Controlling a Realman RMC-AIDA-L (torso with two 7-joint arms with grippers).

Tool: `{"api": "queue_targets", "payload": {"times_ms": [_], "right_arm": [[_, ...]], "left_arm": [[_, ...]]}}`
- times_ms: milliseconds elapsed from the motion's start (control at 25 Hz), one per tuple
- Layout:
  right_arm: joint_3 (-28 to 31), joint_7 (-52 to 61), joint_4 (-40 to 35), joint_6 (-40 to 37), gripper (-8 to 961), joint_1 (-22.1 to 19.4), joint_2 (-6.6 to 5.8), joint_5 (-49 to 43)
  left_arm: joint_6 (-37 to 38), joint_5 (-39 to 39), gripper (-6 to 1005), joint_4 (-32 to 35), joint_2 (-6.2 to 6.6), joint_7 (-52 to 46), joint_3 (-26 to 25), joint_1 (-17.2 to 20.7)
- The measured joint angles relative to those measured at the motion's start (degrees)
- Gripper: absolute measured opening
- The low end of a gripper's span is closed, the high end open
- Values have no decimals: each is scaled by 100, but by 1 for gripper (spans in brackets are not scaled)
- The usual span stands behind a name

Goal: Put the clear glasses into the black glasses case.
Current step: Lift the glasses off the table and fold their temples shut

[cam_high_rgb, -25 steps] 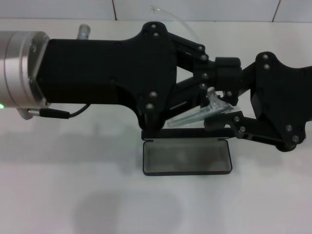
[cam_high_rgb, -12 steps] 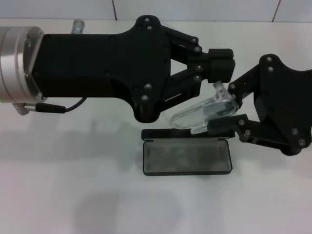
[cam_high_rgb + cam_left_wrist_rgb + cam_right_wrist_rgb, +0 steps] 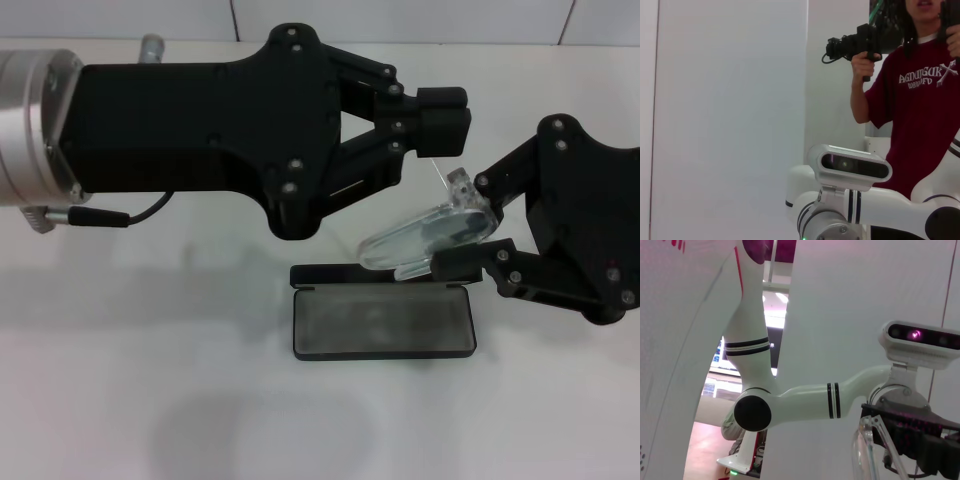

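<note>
The clear glasses [image 3: 428, 233] hang tilted just above the back edge of the black glasses case [image 3: 385, 325]. My right gripper [image 3: 462, 228] reaches in from the right and is shut on their right end. The case lies open on the table with its grey lining up and its lid standing at the back. My left gripper [image 3: 442, 118] is up and to the left of the glasses, its fingertips pressed together. A thin clear arm runs from the glasses up toward those tips; I cannot tell whether it is gripped. In the right wrist view the glasses [image 3: 866, 450] sit beside a black finger [image 3: 920, 437].
The white table [image 3: 150, 400] spreads around the case. The left arm's wide black body [image 3: 200, 130] covers the back of the table. The left wrist view shows a person in a red shirt [image 3: 920, 100] and the right arm's wrist camera [image 3: 855, 167].
My left gripper has moved slightly back and to the left. The glasses have turned from edge-on to lens facing up, and the right gripper has shifted slightly right with them.
</note>
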Motion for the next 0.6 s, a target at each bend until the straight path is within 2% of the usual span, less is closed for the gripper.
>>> {"api": "queue_targets", "payload": {"times_ms": [600], "right_arm": [[-17, -124, 73, -17, 115, -60, -7, 136]], "left_arm": [[84, -10, 69, -102, -1, -43, 194, -42]]}}
